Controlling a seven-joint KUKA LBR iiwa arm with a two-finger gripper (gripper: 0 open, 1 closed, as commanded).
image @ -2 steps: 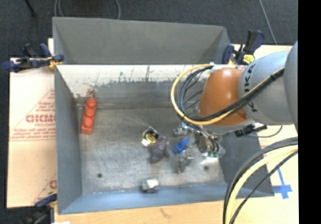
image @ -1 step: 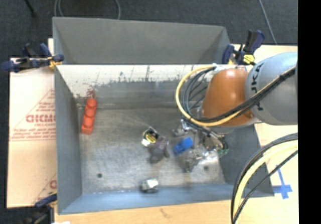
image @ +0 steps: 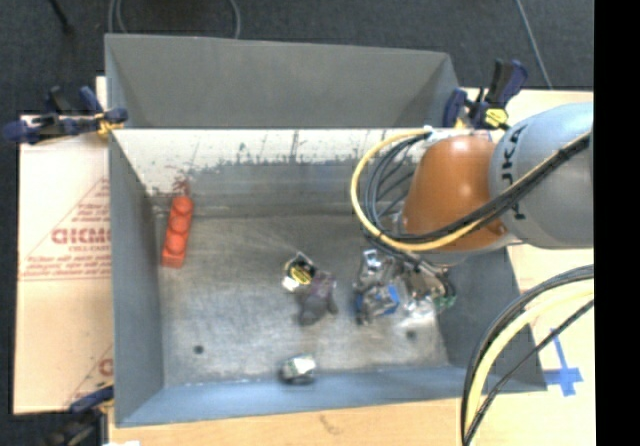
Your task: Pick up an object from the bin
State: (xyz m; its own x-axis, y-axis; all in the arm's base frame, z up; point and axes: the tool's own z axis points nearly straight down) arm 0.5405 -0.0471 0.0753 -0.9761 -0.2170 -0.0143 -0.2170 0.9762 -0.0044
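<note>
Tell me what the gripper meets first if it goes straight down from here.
Most likely the blue-and-white heap directly under the gripper, at the right side of the bin. The grey figure lies just left of that line. Height above the heap is unclear from this view.

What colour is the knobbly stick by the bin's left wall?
The stick is orange-red, seen in the camera view.

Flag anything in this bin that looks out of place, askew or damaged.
Nothing looks spilled or broken. The one outlier is the orange knobbly stick, lying alone against the grey metal bin's left wall, apart from the small loose pieces near the middle, such as the dark grey figure.
</note>
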